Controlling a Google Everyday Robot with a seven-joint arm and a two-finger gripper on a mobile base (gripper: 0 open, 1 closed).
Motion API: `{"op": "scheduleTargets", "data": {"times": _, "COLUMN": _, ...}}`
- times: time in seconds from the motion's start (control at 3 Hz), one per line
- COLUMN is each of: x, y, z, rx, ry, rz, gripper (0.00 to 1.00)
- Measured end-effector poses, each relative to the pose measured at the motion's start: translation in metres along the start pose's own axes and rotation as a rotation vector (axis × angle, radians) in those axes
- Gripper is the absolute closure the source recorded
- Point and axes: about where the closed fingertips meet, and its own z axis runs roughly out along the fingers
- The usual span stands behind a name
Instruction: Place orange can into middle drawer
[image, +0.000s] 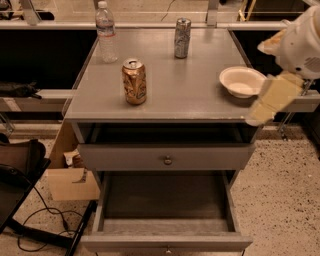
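The orange can (134, 81) stands upright on the grey cabinet top (195, 95), left of centre near the front edge. The middle drawer (165, 197) is pulled open below it, and its dark floor is bare. My gripper (267, 102) hangs at the right edge of the view. It is beside the cabinet's front right corner, far to the right of the can, and touches nothing.
A white bowl (242, 81) sits on the top at the right, close to my gripper. A slim silver can (182, 38) and a water bottle (105, 32) stand at the back. The upper drawer front (167, 160) is closed. A cardboard box (70, 175) and a black chair (20, 170) stand on the floor at the left.
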Motion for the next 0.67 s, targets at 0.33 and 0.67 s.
{"op": "scheduleTargets", "data": {"times": 0.33, "x": -0.027, "y": -0.036, "z": 0.034, "rx": 0.047, "ry": -0.217, "rz": 0.039, "gripper": 0.00}}
{"op": "scheduleTargets", "data": {"times": 0.67, "x": -0.076, "y": -0.086, "z": 0.073, "rx": 0.126, "ry": -0.528, "rz": 0.056, "gripper": 0.00}}
